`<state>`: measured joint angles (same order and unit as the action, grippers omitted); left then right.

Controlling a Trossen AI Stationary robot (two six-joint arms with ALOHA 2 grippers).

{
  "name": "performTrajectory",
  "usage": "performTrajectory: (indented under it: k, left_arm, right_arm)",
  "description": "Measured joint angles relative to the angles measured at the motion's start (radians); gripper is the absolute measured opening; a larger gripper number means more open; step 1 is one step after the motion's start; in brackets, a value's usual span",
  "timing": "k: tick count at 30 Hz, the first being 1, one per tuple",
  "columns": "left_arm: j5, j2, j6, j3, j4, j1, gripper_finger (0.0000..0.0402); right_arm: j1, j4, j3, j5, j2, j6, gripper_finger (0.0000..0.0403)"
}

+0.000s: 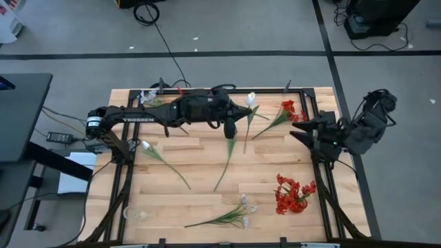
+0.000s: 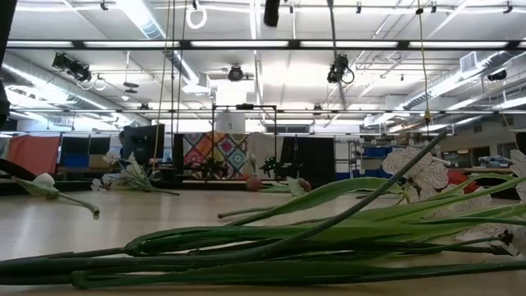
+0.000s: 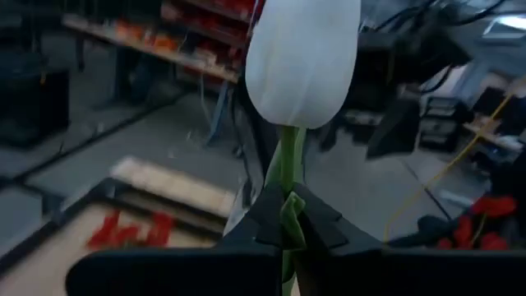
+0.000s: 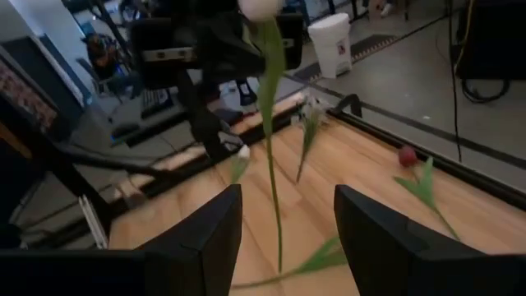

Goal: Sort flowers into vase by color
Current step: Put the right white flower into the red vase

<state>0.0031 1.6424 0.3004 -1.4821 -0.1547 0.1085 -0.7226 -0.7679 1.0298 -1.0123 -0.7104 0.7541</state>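
Observation:
My left gripper point(image 1: 230, 131) reaches over the table's far middle and is shut on the white tulip point(image 1: 250, 98). In the left wrist view the white bloom point(image 3: 302, 57) stands just beyond the fingertips. My right gripper point(image 1: 298, 129) moves part open at the right edge, and its wrist view point(image 4: 288, 197) faces the tulip's stem point(image 4: 271, 123). Lying flat on the wood are red blooms point(image 1: 293, 195) near right, more red blooms point(image 1: 288, 110) far right, white sprays point(image 1: 234, 213) at the near edge, and a white bud point(image 1: 147, 146) on a long stem at the left. My left gripper pinches the white tulip's green stem point(image 3: 288, 168) between its two fingers, a short way below the bloom, where a leaf point(image 3: 292, 215) sits. The tulip stands roughly upright with the bloom on top. Its long stem point(image 1: 224, 165) hangs below the fingers toward the table.
The low view looks past green stems point(image 2: 271, 242) and white blossoms point(image 2: 419, 168) lying close to the camera. Two maroon buds point(image 2: 253, 185) lie farther back. A small clear glass point(image 1: 134, 213) stands at the near left corner, and black frame rails point(image 1: 324, 179) border the table.

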Motion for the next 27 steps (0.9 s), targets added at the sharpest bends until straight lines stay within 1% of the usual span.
performTrajectory:
  k: [5, 8, 12, 17, 20, 25, 26, 27]
  left_arm:
    - [0.019, 0.0, -0.057, -0.065, -0.022, -0.019, 0.0013]
    - [0.023, 0.0, -0.056, -0.091, -0.018, -0.024, 0.0013]
    - [0.035, 0.0, -0.056, -0.112, -0.022, -0.026, 0.0013]
    - [0.071, 0.0, -0.058, -0.112, 0.004, -0.029, 0.0013]
    - [0.073, 0.0, -0.058, -0.112, 0.016, -0.027, 0.0013]
    - [0.074, 0.0, -0.058, -0.112, 0.02, -0.027, 0.0013]
    - [0.074, 0.0, -0.058, -0.112, 0.026, -0.028, 0.0013]
    - [0.076, 0.0, -0.058, -0.112, 0.036, -0.028, 0.0013]
  right_arm:
    - [0.146, 0.284, 0.0, 0.181, -0.06, -0.269, 0.0201]
    - [0.225, 0.383, 0.0, 0.27, -0.111, -0.36, 0.0201]
    - [0.335, 0.428, 0.0, 0.354, -0.178, -0.384, 0.0201]
    - [0.454, 0.604, 0.0, 0.466, -0.245, -0.474, 0.0201]
    - [0.516, 0.643, 0.001, 0.517, -0.267, -0.475, 0.0196]
    - [0.587, 0.68, 0.001, 0.715, -0.318, -0.452, 0.0171]
    - [0.596, 0.688, 0.001, 0.744, -0.33, -0.45, 0.0166]
    - [0.602, 0.694, 0.001, 0.751, -0.34, -0.442, 0.0161]
